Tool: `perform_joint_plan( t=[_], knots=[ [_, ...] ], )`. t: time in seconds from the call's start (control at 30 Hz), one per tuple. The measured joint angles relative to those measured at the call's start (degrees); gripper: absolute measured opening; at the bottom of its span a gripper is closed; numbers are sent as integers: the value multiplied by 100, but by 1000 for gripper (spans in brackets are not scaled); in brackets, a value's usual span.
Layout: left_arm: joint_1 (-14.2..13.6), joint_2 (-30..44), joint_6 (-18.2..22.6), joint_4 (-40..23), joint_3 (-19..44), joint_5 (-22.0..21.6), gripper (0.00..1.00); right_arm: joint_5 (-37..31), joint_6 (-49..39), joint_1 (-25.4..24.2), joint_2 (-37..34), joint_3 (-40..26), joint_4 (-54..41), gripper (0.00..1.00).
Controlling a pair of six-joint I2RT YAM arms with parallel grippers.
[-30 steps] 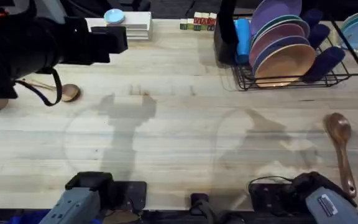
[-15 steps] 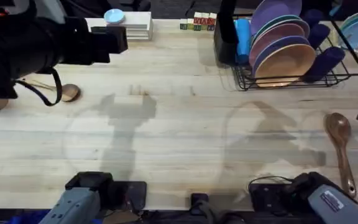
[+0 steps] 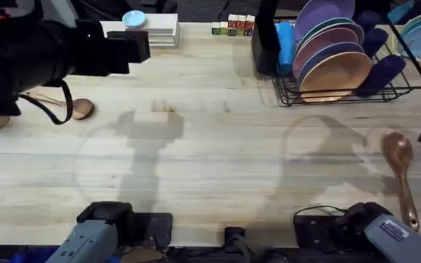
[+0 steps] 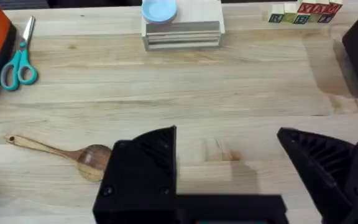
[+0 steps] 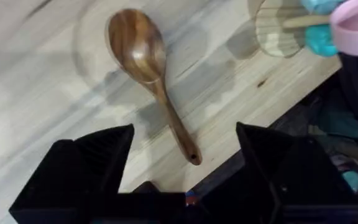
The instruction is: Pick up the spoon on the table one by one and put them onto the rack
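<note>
Near the front right edge of the table (image 3: 196,168) lies one spoon (image 3: 400,175), bowl pointing away from the arm bases, handle running back toward the edge. The right gripper (image 5: 182,140) hangs over it with jaws spread wide, holding nothing, the handle lying between the two fingers in the wrist view. Farther off on the left, the second spoon (image 4: 64,152) lies flat, and the left gripper (image 4: 229,155) hovers just beside its bowl, jaws also apart and empty. At the far right stands the rack (image 3: 342,91), its plates (image 3: 335,73) upright.
</note>
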State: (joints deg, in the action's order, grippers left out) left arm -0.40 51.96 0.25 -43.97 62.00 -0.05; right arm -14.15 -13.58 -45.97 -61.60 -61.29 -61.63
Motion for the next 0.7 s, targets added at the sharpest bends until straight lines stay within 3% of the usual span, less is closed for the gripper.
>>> perform_joint_plan(
  t=[0.33, 0.7],
  knots=[
    [2, 0, 0, 0, 0, 0, 993, 202, -176, -33, -13, 1211, 1041, 996],
    [0, 0, 0, 0, 0, 0, 993, 697, -534, -60, -469, 1433, 1415, 996]
  ],
)
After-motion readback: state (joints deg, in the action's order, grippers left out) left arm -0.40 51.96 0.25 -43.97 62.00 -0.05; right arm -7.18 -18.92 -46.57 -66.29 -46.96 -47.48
